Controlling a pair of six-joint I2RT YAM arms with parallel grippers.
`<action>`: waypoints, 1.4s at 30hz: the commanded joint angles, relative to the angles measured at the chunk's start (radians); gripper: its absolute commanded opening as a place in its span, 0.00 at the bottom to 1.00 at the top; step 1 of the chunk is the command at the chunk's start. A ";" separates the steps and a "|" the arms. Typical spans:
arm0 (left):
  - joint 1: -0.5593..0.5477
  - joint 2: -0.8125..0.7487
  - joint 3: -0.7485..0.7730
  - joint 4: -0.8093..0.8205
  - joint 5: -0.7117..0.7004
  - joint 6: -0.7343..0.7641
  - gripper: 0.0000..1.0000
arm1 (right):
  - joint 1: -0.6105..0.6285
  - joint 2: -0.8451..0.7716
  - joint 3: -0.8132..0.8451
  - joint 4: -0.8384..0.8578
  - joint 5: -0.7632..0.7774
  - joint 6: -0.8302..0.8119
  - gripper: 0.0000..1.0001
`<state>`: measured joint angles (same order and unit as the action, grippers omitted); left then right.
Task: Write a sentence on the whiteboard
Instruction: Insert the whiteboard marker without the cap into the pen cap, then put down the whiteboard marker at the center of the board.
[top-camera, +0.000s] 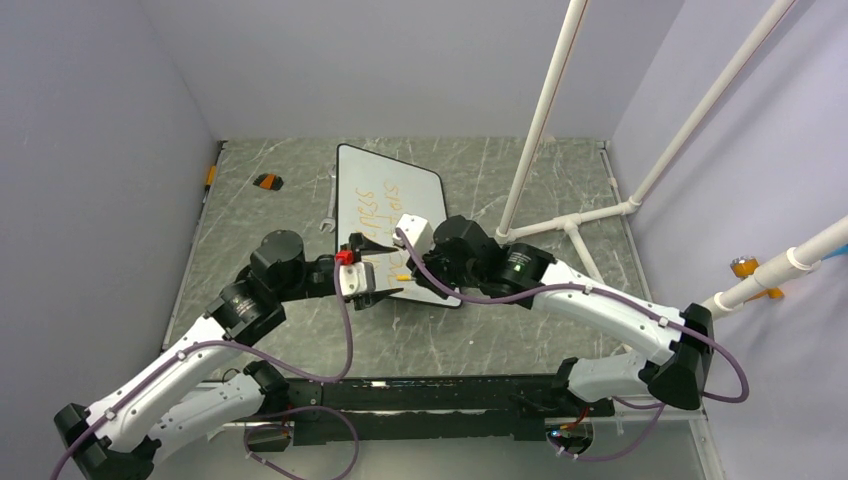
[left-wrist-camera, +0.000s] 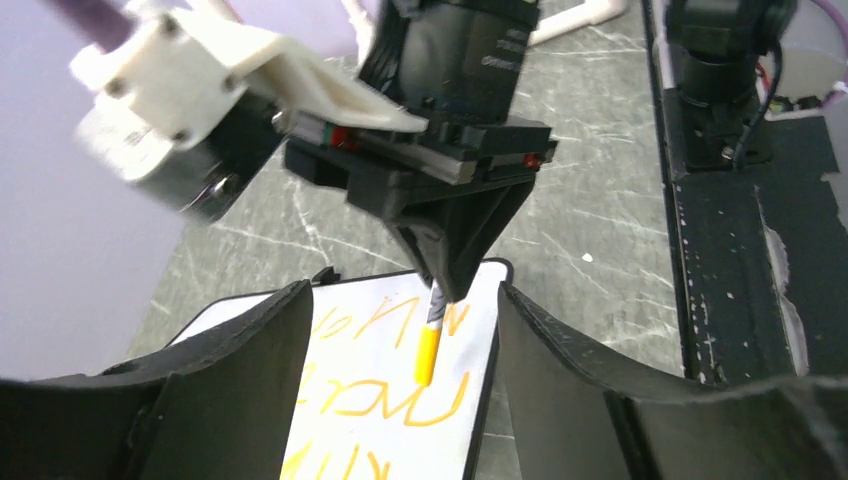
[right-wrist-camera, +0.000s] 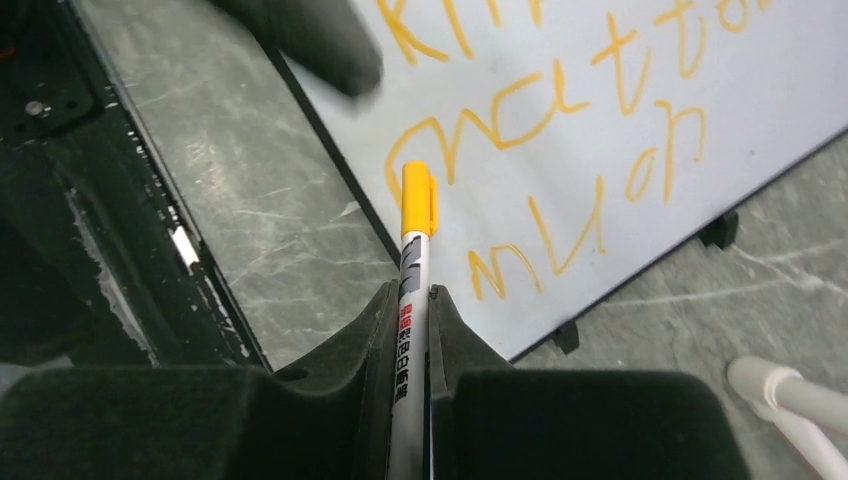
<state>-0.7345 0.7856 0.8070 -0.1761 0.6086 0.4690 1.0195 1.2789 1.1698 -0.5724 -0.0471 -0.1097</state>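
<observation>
The whiteboard (top-camera: 400, 180) lies flat in the middle of the table, with the sentence (top-camera: 383, 205) in orange lines on it. My right gripper (right-wrist-camera: 412, 300) is shut on a white marker (right-wrist-camera: 416, 205) whose orange capped end sticks out over the board's near edge. My left gripper (left-wrist-camera: 405, 340) is open, its two fingers (left-wrist-camera: 250, 390) standing either side of that orange end (left-wrist-camera: 428, 352) without touching it. From above, the left gripper (top-camera: 385, 270) and the right gripper (top-camera: 415, 268) face each other over the board's near edge. The lettering also shows in both wrist views (left-wrist-camera: 400, 405) (right-wrist-camera: 560, 95).
A white pipe frame (top-camera: 570, 220) stands on the table right of the board. A small orange and black object (top-camera: 266, 181) lies at the far left, and a metal wrench (top-camera: 327, 205) lies by the board's left edge. A black rail (top-camera: 430, 395) runs along the near edge.
</observation>
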 joint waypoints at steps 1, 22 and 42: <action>0.004 -0.044 -0.012 0.109 -0.102 -0.052 0.78 | -0.004 -0.076 -0.030 0.052 0.166 0.075 0.00; 0.034 -0.003 0.096 0.065 -0.888 -0.275 0.99 | -0.271 -0.341 -0.408 0.167 0.548 0.571 0.00; 0.039 0.038 0.118 0.047 -1.052 -0.305 0.99 | -0.365 -0.168 -0.596 0.302 0.476 0.745 0.00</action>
<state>-0.7025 0.8219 0.8940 -0.1474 -0.3935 0.1886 0.6689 1.0851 0.5808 -0.3321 0.4675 0.5991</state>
